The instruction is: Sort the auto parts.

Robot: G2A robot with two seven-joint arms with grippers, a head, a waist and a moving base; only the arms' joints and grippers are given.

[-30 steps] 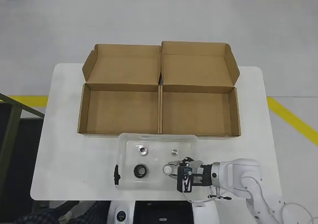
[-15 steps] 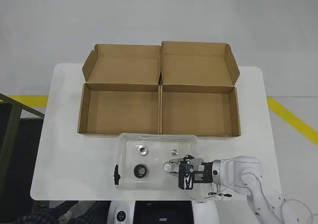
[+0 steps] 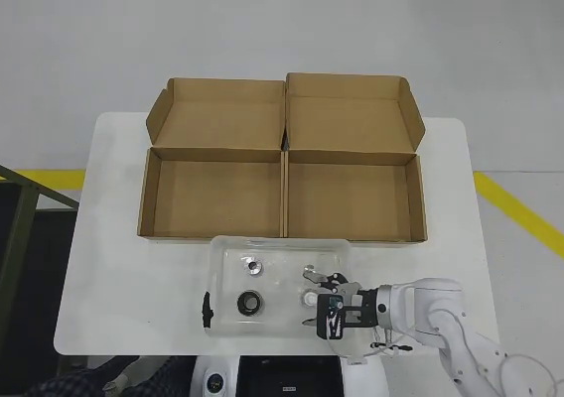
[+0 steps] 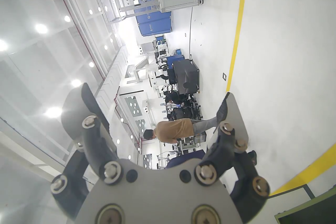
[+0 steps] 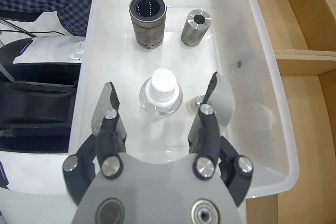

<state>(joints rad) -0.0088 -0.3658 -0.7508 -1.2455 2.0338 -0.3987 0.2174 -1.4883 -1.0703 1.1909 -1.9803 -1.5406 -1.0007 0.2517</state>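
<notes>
The right arm comes in over the near right corner of the white surface (image 3: pixel 133 278), its forearm lying low and its wrist aimed toward the left edge. The right gripper (image 5: pixel 162 82) hangs inside the right half of a clear plastic bin (image 5: pixel 265 57), which sits at the middle of the near edge. The gripper's fingers (image 5: pixel 110 97) stand apart, one on each side of a clear round part with a white cap (image 5: pixel 162 101), and do not touch it. A small pale part (image 5: pixel 192 105) lies just beside one finger, partly hidden. In the bin's left half stand a dark ringed bearing sleeve (image 5: pixel 147 22) and a silver metal cylinder (image 5: pixel 196 28), both upright and apart. Two open brown cardboard boxes (image 3: pixel 212 198) sit just behind the bin. The left gripper (image 4: pixel 156 93), fingers spread, points out into the room.
</notes>
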